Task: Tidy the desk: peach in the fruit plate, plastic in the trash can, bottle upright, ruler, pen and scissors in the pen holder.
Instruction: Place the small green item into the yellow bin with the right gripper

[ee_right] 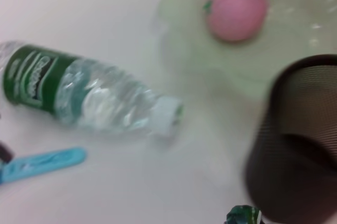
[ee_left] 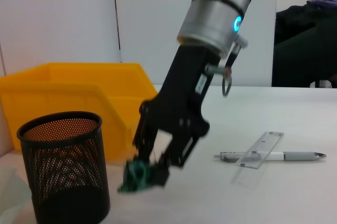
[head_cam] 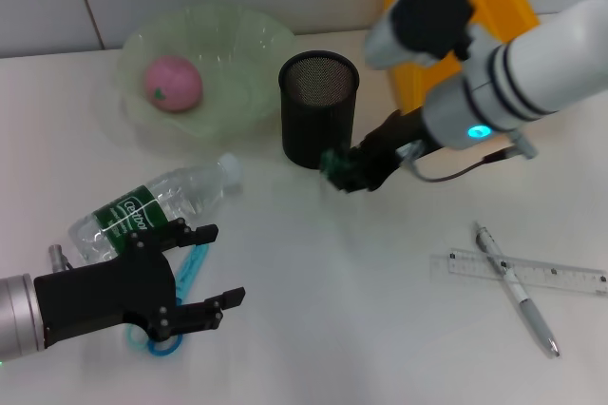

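Note:
My right gripper [head_cam: 353, 169] is shut on a crumpled green plastic piece [head_cam: 334, 165] and holds it just above the table, beside the black mesh pen holder [head_cam: 318, 110]. The left wrist view shows this gripper [ee_left: 158, 166] with the plastic [ee_left: 138, 175]. A pink peach [head_cam: 172, 84] lies in the pale green fruit plate [head_cam: 237, 34]. A clear bottle [head_cam: 152, 207] with a green label lies on its side. My left gripper [head_cam: 224, 264] is open above blue scissors [head_cam: 185, 272]. A clear ruler [head_cam: 532, 272] and a silver pen [head_cam: 518, 291] lie crossed at the front right.
A yellow bin [head_cam: 456, 15] stands at the back right, behind the pen holder. The right wrist view shows the bottle [ee_right: 89, 95], the peach [ee_right: 236, 7] and the pen holder [ee_right: 300, 145].

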`<state>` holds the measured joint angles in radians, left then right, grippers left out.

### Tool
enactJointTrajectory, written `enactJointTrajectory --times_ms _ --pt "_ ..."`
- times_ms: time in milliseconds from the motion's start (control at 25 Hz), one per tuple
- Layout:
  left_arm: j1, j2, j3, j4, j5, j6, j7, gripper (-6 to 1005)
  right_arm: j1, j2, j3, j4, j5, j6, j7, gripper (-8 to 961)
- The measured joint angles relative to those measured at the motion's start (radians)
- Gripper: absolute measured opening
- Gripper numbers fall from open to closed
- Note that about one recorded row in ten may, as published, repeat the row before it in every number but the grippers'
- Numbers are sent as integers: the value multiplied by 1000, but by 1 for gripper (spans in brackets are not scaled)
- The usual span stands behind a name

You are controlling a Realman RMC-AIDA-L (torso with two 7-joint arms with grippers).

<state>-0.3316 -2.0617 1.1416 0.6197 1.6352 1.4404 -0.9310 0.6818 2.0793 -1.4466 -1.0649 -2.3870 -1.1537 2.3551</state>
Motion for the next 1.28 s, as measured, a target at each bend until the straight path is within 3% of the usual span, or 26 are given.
enactJointTrajectory --times_ms 200,480,1280 --pt "0 0 -1 0 0 0 0 756 -49 -1 142 -124 -45 -51 1 394" --pt "1 0 -1 0 0 0 0 754 -52 -7 289 -213 -64 -64 -9 395" --pt "5 0 1 0 0 1 0 749 -20 -7 388 -198 -253 64 10 394"
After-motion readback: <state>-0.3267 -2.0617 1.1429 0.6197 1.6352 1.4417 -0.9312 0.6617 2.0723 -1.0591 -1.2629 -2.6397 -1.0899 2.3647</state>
